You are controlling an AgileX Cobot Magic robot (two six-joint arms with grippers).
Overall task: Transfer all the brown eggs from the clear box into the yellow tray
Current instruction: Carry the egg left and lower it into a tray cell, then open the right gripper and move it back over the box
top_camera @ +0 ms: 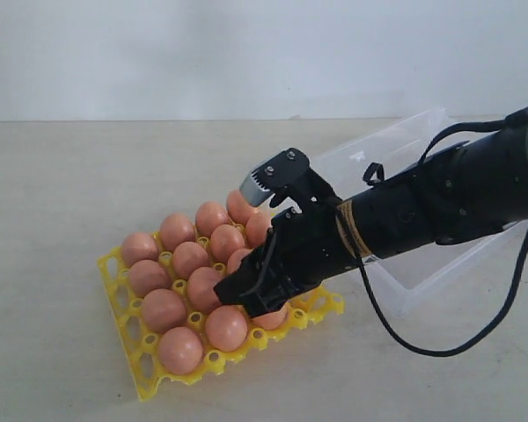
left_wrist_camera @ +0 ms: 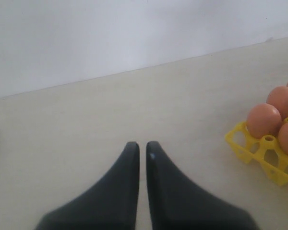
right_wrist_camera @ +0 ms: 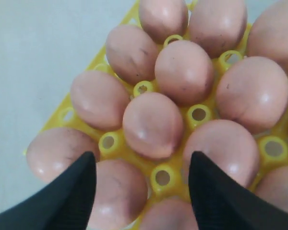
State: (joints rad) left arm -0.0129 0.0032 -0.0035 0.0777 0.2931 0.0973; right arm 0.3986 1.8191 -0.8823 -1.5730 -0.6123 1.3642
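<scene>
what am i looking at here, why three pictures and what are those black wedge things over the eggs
It is a two-armed robot seen by three cameras. One camera stands off to the side: it shows the black right arm reaching over a yellow tray filled with brown eggs, with a clear box behind it, all on a pale table. The other two cameras sit on the wrists. The black wedges are gripper fingers. The right gripper hangs open over the eggs and holds nothing. The left gripper is shut and empty, off to the side of the tray.
</scene>
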